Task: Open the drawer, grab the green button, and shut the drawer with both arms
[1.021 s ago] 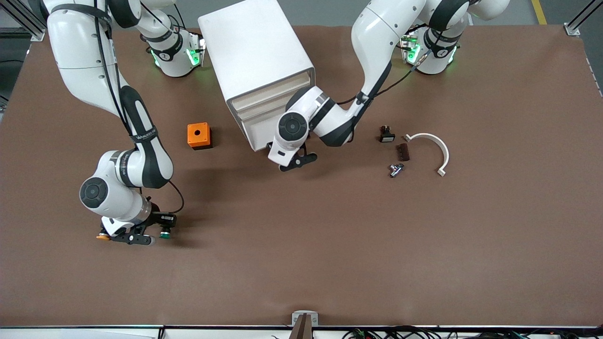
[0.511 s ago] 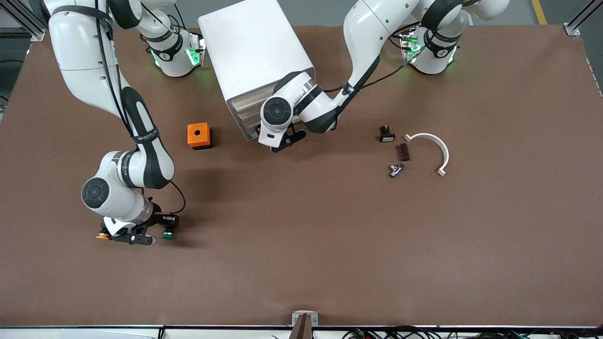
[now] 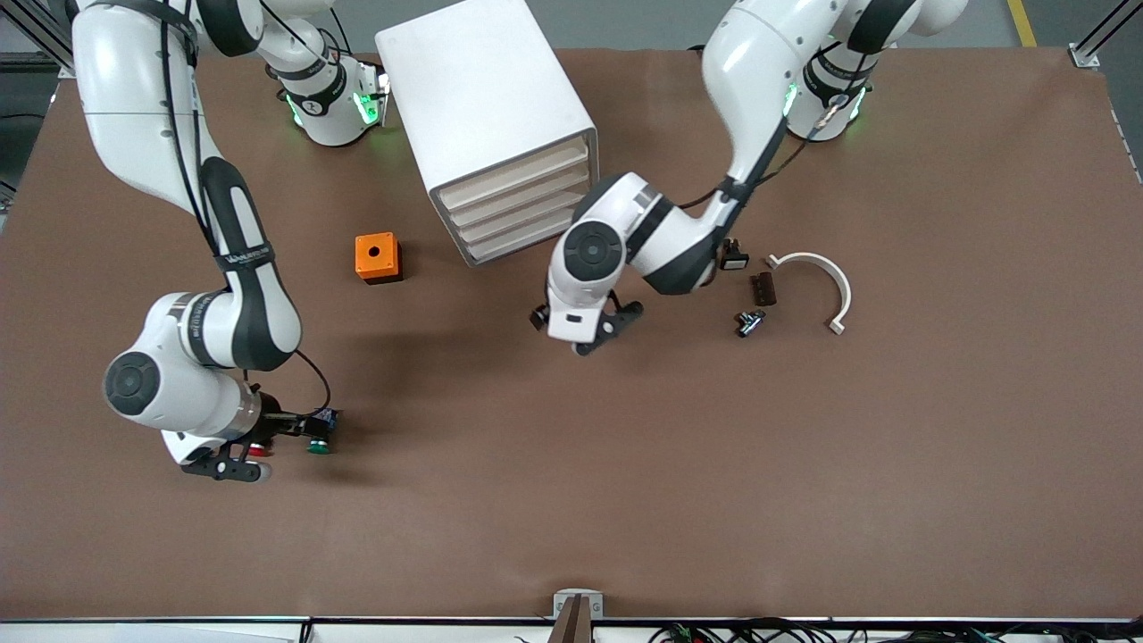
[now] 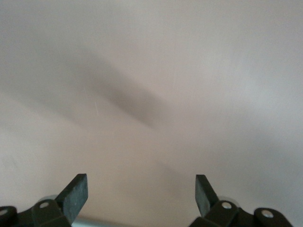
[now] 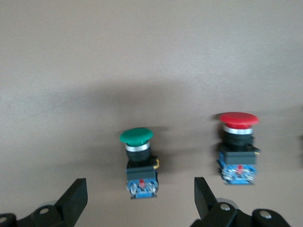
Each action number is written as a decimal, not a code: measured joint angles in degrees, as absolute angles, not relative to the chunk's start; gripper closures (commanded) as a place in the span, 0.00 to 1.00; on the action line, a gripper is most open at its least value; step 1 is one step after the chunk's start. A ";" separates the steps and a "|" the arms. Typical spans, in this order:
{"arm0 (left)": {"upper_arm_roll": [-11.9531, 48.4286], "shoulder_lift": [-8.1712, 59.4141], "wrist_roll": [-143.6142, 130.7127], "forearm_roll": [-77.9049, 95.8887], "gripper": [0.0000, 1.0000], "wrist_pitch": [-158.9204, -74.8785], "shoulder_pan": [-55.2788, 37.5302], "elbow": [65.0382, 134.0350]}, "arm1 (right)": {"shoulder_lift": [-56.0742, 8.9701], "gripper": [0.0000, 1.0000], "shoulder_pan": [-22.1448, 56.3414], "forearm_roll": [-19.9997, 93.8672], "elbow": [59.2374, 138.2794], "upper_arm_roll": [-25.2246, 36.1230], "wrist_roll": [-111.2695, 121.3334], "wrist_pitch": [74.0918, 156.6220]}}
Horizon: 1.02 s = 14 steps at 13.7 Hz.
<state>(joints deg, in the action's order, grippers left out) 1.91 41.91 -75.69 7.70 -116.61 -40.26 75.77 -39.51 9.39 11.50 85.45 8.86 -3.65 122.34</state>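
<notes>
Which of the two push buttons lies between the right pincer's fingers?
The green-capped button; the red-capped button lies beside it, outside the open right pincer.

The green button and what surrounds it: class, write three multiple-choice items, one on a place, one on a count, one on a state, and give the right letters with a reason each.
1. Where does the green button lie?
A. On the table beside the red button, toward the right arm's end
B. Inside a drawer
C. On the orange box

2. How many drawer fronts does the white cabinet show?
A. Two
B. Four
C. Six

3. How is the right claw?
A. Shut on the green button
B. Shut on the red button
C. Open, above the green button

Answers: 1 A, both buttons lie on bare table in the right wrist view. 2 B, four cream fronts are stacked. 3 C, its fingers stand apart, the button free between them.
</notes>
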 measured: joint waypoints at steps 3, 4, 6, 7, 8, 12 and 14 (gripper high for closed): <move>-0.10 36.15 -69.08 5.67 0.00 -116.37 -33.51 75.47 | -38.58 0.00 6.29 7.79 79.42 9.05 -0.42 110.36; -0.20 34.47 -65.24 5.66 0.00 -115.96 -30.89 75.49 | -37.47 0.00 5.10 7.37 77.91 9.15 1.21 105.88; -0.33 31.64 -58.91 5.64 0.00 -114.51 -26.15 75.57 | -33.98 0.00 2.11 6.95 75.08 9.45 4.06 95.41; -0.34 30.54 -55.75 5.64 0.00 -113.66 -24.02 75.59 | -32.15 0.00 0.37 6.84 73.22 9.53 4.80 90.19; -0.34 29.50 -52.34 5.63 0.00 -112.10 -22.19 75.60 | -30.63 0.00 -1.29 6.83 71.03 9.55 5.29 85.42; -0.29 23.86 -41.11 5.63 0.00 -105.01 -16.19 75.50 | -26.95 0.00 -3.40 3.79 64.40 9.28 5.86 75.50; -0.32 20.55 -36.54 5.63 0.00 -102.53 -14.50 75.53 | -25.23 0.00 -2.88 2.32 63.32 8.92 5.77 75.20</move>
